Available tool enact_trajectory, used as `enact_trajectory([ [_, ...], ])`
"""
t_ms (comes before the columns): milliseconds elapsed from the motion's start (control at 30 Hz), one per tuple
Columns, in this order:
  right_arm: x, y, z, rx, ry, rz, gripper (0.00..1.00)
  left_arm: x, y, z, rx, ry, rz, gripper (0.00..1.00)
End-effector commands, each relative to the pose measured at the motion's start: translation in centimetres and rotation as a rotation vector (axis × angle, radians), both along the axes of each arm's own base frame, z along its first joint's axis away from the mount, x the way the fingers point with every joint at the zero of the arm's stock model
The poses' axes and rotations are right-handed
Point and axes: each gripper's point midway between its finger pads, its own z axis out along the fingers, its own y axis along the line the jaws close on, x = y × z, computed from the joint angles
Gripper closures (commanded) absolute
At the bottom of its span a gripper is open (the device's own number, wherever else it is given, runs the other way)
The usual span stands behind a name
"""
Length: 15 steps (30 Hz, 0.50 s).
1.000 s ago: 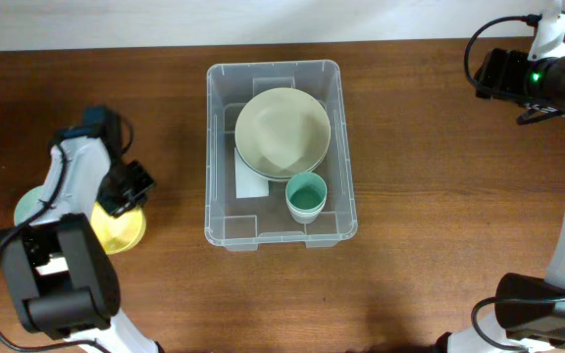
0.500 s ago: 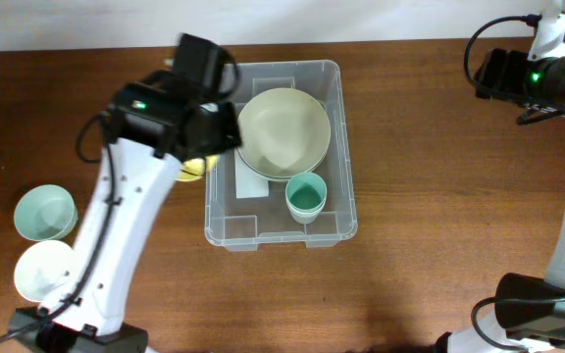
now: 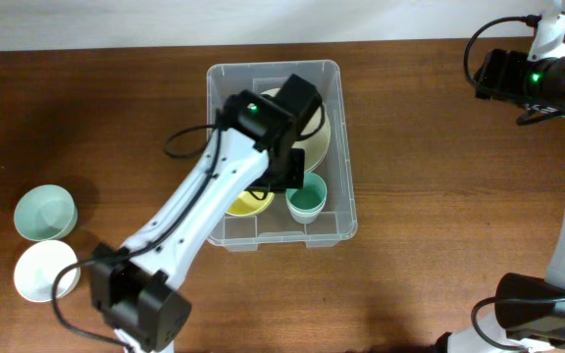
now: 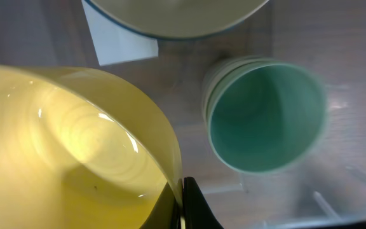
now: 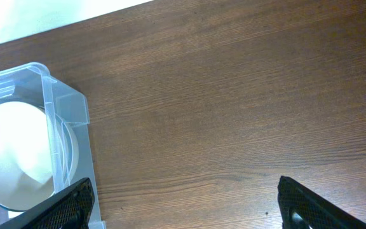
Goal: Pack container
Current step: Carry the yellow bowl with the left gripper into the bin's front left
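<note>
Currently my left gripper (image 4: 182, 205) is clenched on the yellow bowl (image 4: 75, 146) by its rim, directly above the container (image 3: 219, 235), near-left of the teal cup (image 4: 265, 121). The container sits centrally, long axis near-far. My right gripper (image 5: 186, 207) hangs spread, well apart at far right.

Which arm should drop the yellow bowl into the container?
Left. The left gripper pinches the yellow bowl over the container, beside the teal cup; the right gripper is open over the table.

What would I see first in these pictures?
The left claw pinches a bright yellow bowl by its rim inside the clear container, beside a teal cup. A big pale bowl fills the container's far end, and two small bowls sit on the table at the left.
</note>
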Motion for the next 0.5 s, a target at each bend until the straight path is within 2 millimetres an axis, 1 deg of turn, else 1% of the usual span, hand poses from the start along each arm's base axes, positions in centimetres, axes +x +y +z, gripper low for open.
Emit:
enact_trajectory([
  [0, 0.0, -0.3, -0.4, -0.002, 0.015, -0.013, 0.12, -0.3, -0.2, -2.3, 0.037, 0.069, -0.004, 0.99],
  [133, 0.0, -0.3, -0.4, -0.002, 0.015, -0.013, 0.12, -0.4, 0.0, -4.3, 0.077, 0.126, 0.006, 0.99],
  [267, -0.1, -0.3, -0.5, -0.002, 0.016, -0.013, 0.12, -0.1, 0.0, -4.9, 0.087, 0.128, 0.007, 0.99],
  [300, 0.0, -0.3, -0.4, -0.002, 0.016, -0.013, 0.12, 0.0, 0.1, -4.9, 0.088, 0.126, 0.009, 0.96],
  [333, 0.0, -0.3, -0.4, -0.002, 0.016, -0.013, 0.12, 0.1, 0.2, -4.9, 0.09, 0.124, 0.012, 0.87],
  [367, 0.0, -0.3, -0.4, -0.002, 0.016, -0.013, 0.12, 0.2, 0.4, -4.9, 0.09, 0.125, 0.011, 0.71],
  [400, 0.0, -0.3, -0.4, -0.002, 0.016, -0.013, 0.12, 0.2, 0.6, -4.9, 0.093, 0.129, 0.016, 0.67],
  [467, 0.0, -0.3, -0.4, -0.002, 0.015, -0.013, 0.12, 0.3, 1.2, -4.6, 0.093, 0.132, 0.031, 0.66],
])
